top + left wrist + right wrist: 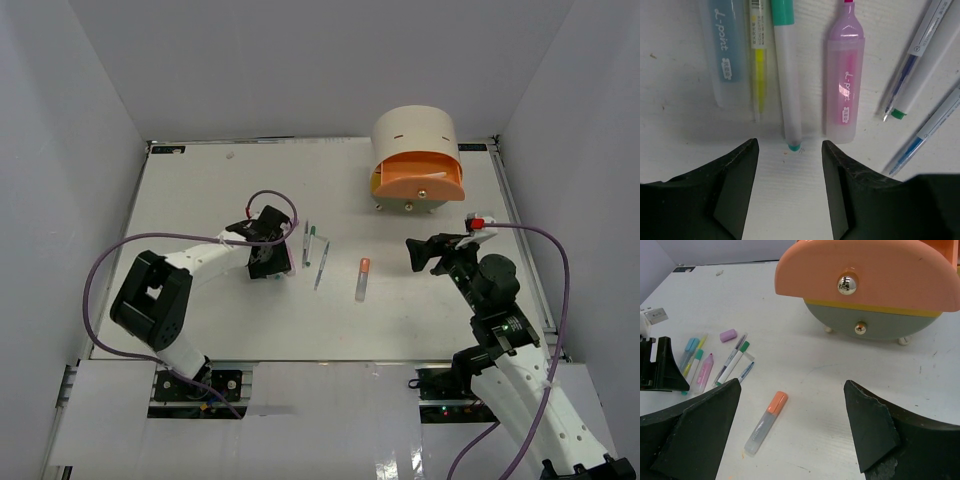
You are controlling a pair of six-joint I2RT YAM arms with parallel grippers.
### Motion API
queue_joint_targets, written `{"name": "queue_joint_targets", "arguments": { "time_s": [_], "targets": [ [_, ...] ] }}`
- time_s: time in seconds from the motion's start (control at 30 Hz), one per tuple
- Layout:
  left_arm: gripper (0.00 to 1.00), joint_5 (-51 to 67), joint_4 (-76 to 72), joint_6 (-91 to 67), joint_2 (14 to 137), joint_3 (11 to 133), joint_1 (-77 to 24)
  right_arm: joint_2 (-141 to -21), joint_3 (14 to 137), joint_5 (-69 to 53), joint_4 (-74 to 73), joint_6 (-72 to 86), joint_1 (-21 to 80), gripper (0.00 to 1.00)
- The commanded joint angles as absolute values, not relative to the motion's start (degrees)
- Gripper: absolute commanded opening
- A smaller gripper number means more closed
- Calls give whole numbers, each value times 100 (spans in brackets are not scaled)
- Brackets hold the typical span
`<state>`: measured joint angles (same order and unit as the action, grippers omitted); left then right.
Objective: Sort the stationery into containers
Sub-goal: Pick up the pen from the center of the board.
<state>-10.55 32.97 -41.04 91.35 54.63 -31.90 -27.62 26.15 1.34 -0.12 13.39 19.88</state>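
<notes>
Left claw [789, 150] flanks tip of teal-capped pen [786, 75]

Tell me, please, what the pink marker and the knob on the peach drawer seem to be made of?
Pink marker: frosted translucent plastic, probably; the pink core shows through its casing. Knob on the peach drawer: polished metal or metallic plating; it gives mirror-like reflections, so which one stays open.

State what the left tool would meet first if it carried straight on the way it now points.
Probably the white pen with teal ends, its near tip centred just ahead of the left tool; the pink marker lies just aside. Depth is unclear.
</notes>
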Motion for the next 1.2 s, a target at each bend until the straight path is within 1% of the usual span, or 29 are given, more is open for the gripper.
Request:
{"name": "queue_joint_targets", "arguments": {
  "time_s": [0.0, 0.13, 0.3, 0.4, 0.47, 0.57, 0.67, 0.93, 1.17],
  "targets": [
    [64, -1248, 3287, -4131, 9246, 5800, -3226, -2646, 2584, 176, 150, 1415, 1978, 90],
    [54, -1292, 3287, -4157, 9404, 5862, -3234, -2593, 2566, 176, 114, 1406, 1986, 90],
    [51, -1301, 3287, -4166, 9562, 5862, -3234, -2593, 2514, 185, 132, 1389, 1978, 90],
    [47, -1301, 3278, -4192, 9633, 5845, -3243, -2628, 2505, 158, 132, 1380, 1986, 90],
    [42, -1275, 3278, -4201, 9668, 5836, -3261, -2646, 2505, 149, 132, 1362, 1978, 90],
    [38, -1239, 3261, -4201, 9703, 5819, -3278, -2663, 2514, 123, 123, 1336, 1986, 90],
    [31, -1213, 3252, -4192, 9721, 5801, -3287, -2689, 2514, 106, 132, 1327, 1978, 90],
    [14, -1143, 3243, -4122, 9528, 5818, -3313, -2742, 2531, 97, 97, 1266, 1986, 90],
    [3, -1125, 3278, -3973, 9054, 5915, -3313, -2804, 2636, 62, 9, 1213, 1986, 90]
  ]
}}
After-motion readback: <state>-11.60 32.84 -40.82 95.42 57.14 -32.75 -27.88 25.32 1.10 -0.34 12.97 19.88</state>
